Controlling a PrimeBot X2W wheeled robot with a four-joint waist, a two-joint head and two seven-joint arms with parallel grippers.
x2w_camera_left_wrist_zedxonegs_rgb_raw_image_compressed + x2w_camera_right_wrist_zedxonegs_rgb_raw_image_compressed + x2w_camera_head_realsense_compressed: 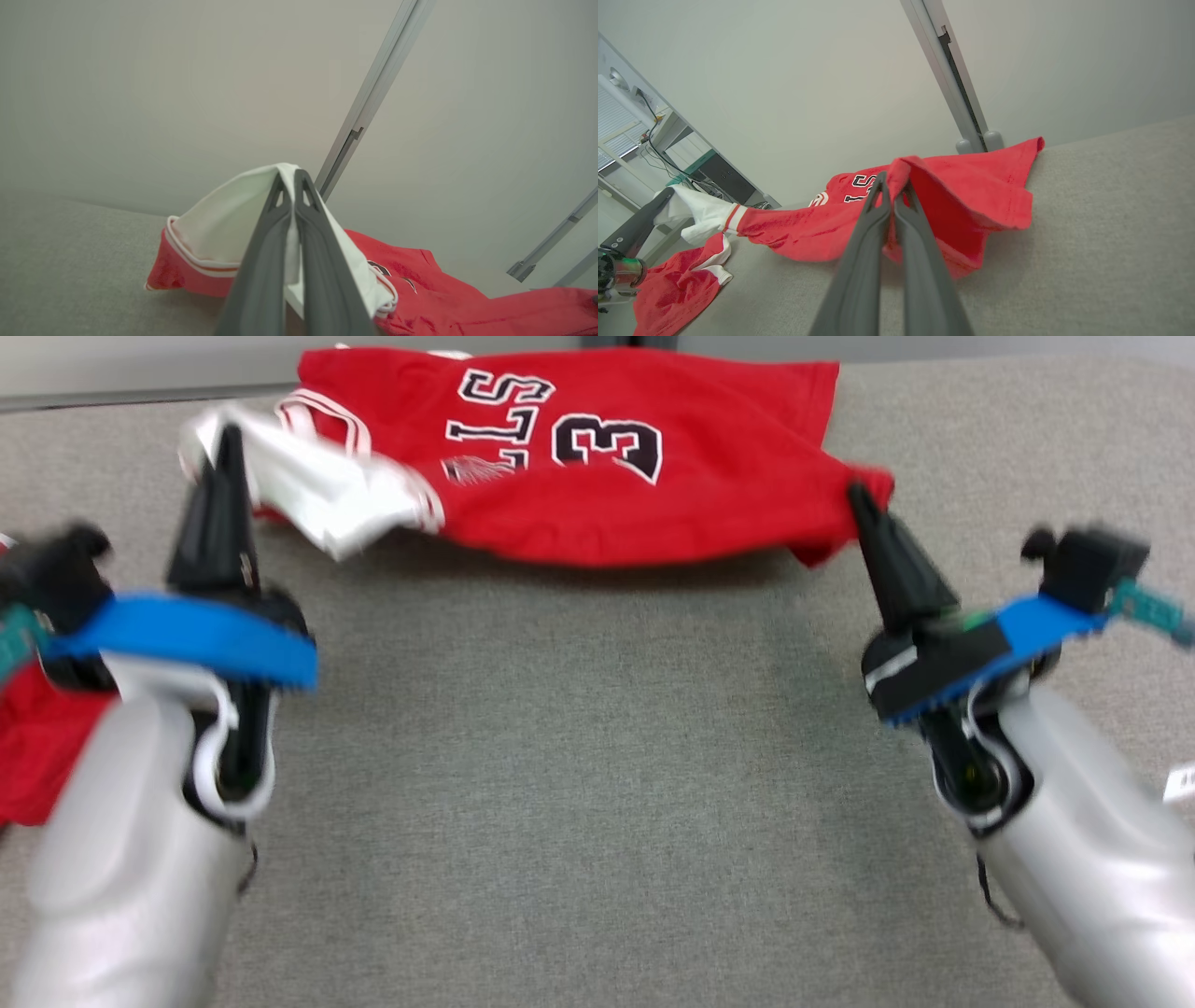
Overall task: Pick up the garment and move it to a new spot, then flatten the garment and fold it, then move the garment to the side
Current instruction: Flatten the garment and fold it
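The garment (597, 476) is a red jersey with white trim and black lettering, stretched above the far half of the grey table (579, 784). My left gripper (227, 434) is shut on its white sleeve end at the upper left; the left wrist view has the white cloth (233, 219) pinched between the dark fingers (266, 261) of that gripper (290, 176). My right gripper (854, 493) is shut on the red corner at the right; in the right wrist view the red cloth (962, 196) folds over the tips of that gripper (891, 179). The left gripper (663, 196) shows far off there.
Another red cloth (37, 747) with white trim lies at the table's left edge, also seen as a red cloth (677, 284) in the right wrist view. A wall with metal rails (373, 93) stands behind the table. Desks and cables (668, 154) are off to one side.
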